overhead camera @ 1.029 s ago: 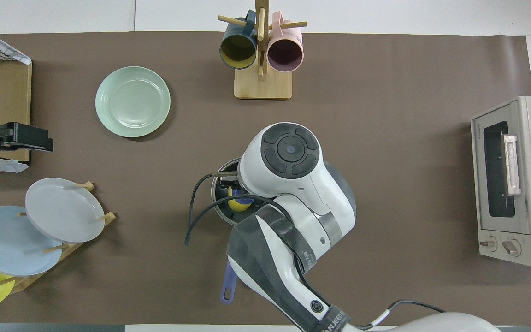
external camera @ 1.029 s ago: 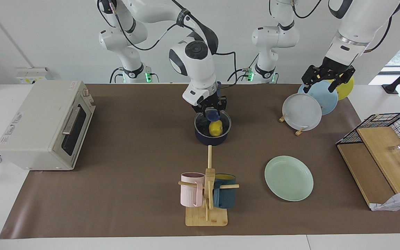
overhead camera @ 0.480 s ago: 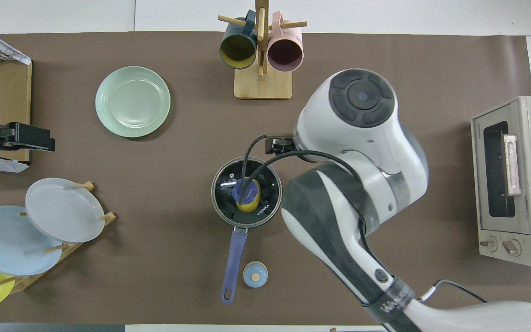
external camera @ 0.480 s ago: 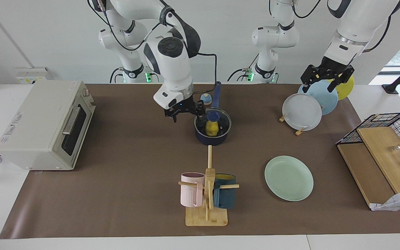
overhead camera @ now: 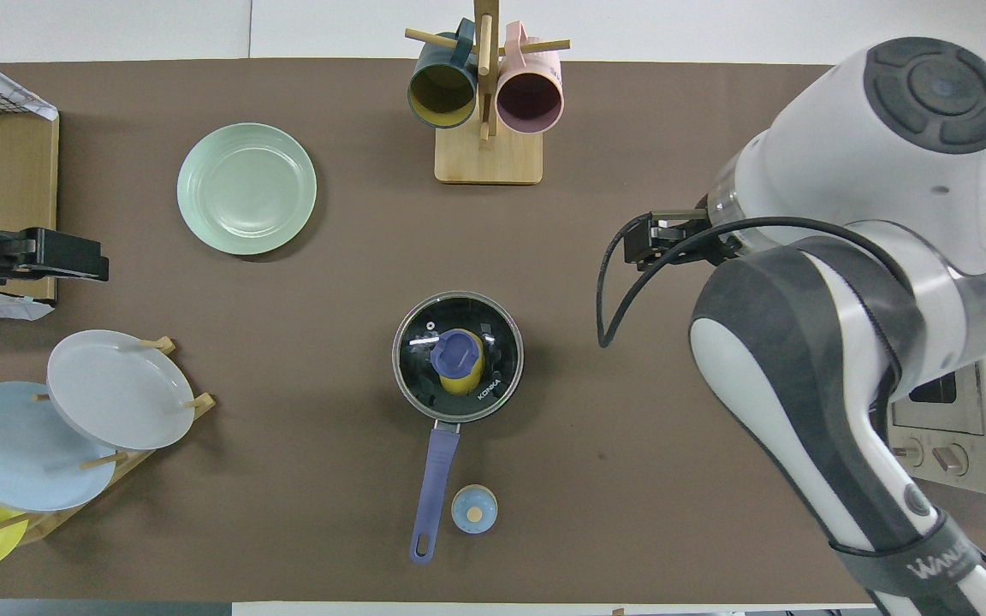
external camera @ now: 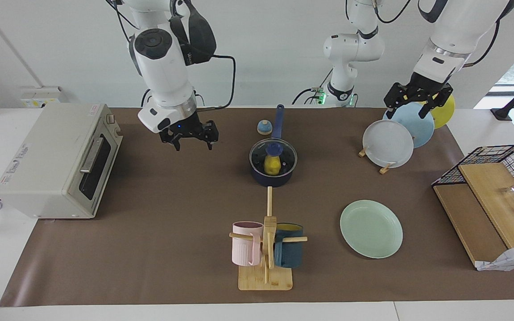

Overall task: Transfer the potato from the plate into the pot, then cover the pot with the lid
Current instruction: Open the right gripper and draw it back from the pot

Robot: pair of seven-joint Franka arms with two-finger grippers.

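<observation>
The dark navy pot (external camera: 273, 174) stands mid-table with its long blue handle (overhead camera: 430, 489) pointing toward the robots. The glass lid (external camera: 283, 154) with the blue knob (external camera: 273, 148) sits on the pot (overhead camera: 412, 376). The yellow potato (external camera: 273, 166) lies inside and shows through the lid (overhead camera: 493, 342). The mint-green plate (external camera: 371, 228) is bare, farther from the robots toward the left arm's end; it also shows in the overhead view (overhead camera: 246, 188). My right gripper (external camera: 189, 138) is open and empty, raised over the mat between the toaster oven and the pot. My left gripper (external camera: 413, 106) waits open over the mat between the plate rack and the mint-green plate.
A toaster oven (external camera: 56, 160) stands at the right arm's end. A mug tree (external camera: 266, 249) with two mugs stands farther out than the pot. A rack (external camera: 385, 166) holds grey, light blue and yellow plates. A small blue-and-tan dome (external camera: 264, 127) lies beside the pot's handle. A wire basket (external camera: 498, 178) stands at the left arm's end.
My right gripper let go of the lid's knob, left the lid on the pot, and rose and swung away toward the toaster oven. The left arm barely moved.
</observation>
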